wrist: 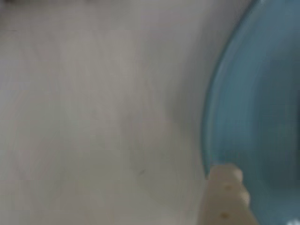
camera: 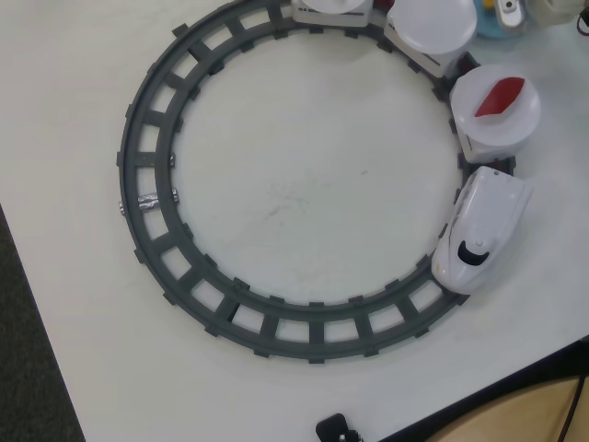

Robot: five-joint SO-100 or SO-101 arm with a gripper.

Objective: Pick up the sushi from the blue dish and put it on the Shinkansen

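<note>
In the wrist view, which is blurred, the blue dish (wrist: 262, 108) fills the right side over the white table. One beige finger (wrist: 226, 192) of my gripper rises from the bottom edge at the dish's rim. The other finger is out of view, so I cannot tell how the jaws stand. No sushi shows there. In the overhead view a sliver of the blue dish (camera: 497, 28) shows at the top right edge with a pale object over it. The white Shinkansen (camera: 480, 230) sits on the track at the right, nose toward the bottom.
The dark grey ring track (camera: 147, 198) circles the table's middle. Behind the train, one white plate (camera: 502, 124) carries a red pointed piece (camera: 500, 96); another plate (camera: 431, 23) is bare. The table's edge runs along the left and bottom right. A black object (camera: 336, 429) sits at the bottom edge.
</note>
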